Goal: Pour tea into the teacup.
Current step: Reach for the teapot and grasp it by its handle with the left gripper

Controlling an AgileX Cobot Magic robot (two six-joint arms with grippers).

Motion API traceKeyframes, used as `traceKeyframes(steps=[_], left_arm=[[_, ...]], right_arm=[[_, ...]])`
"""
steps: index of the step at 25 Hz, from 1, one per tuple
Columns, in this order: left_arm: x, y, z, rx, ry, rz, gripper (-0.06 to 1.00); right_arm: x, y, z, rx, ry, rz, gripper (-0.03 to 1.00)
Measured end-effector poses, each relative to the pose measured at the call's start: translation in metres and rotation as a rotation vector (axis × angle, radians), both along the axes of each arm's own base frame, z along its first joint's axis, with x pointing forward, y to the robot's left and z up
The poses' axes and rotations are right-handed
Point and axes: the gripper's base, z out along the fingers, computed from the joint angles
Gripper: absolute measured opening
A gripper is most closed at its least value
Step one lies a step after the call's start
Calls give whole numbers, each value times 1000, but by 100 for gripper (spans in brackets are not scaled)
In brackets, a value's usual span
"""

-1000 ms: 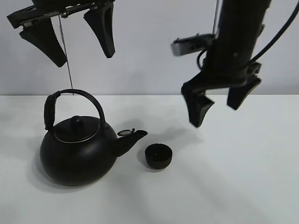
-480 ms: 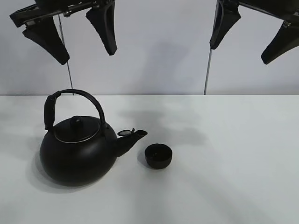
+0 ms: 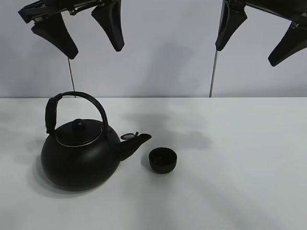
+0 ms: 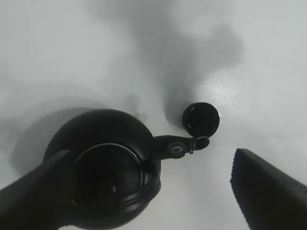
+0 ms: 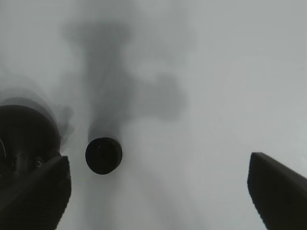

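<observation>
The tiny black teacup (image 3: 162, 160) sits on the white table just right of the spout of the big black kettle (image 3: 80, 155). Both show in the left wrist view, cup (image 4: 201, 118) and kettle (image 4: 108, 167), and in the right wrist view, cup (image 5: 103, 155) and kettle (image 5: 24, 139). My left gripper (image 3: 86, 31) hangs open and empty high above the kettle. My right gripper (image 3: 256, 31) is open and empty, high up at the right, well away from the cup.
The white table (image 3: 230, 182) meets a pale wall at the back. Two thin vertical seams run down the wall. Nothing else lies on the table.
My right gripper rose from low near the cup to the top right a second ago and has held still since. My left gripper drifted slightly right and up. Kettle and cup have not moved.
</observation>
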Motion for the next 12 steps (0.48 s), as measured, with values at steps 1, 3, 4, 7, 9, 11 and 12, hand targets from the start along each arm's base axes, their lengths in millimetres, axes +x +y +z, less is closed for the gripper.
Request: traceKeyframes(steps=[1,3,4,7,9,11,12], left_arm=[[2,-1,1,-6,-21,-3,63],[4,-1,2,-14,-58,-14,63],[5,-2,3,-16,-82,-24,63],[0,-3,13,-28,-197,-50,62],[-11,-2,25,-50,-322,-54,61],[-30,5,42,-76,-468,-54,61],[-42,10,47,-92,-545,-52,61]], right_arm=[[0,0,0,0,0,0,69],[0,0,0,0,0,0,69],[0,0,0,0,0,0,69],[0,0,0,1,-1,0,69],[0,0,0,6,-3,-2,69],[1,1,0,9,-7,-3,69],[1,1,1,9,-10,-4,69]])
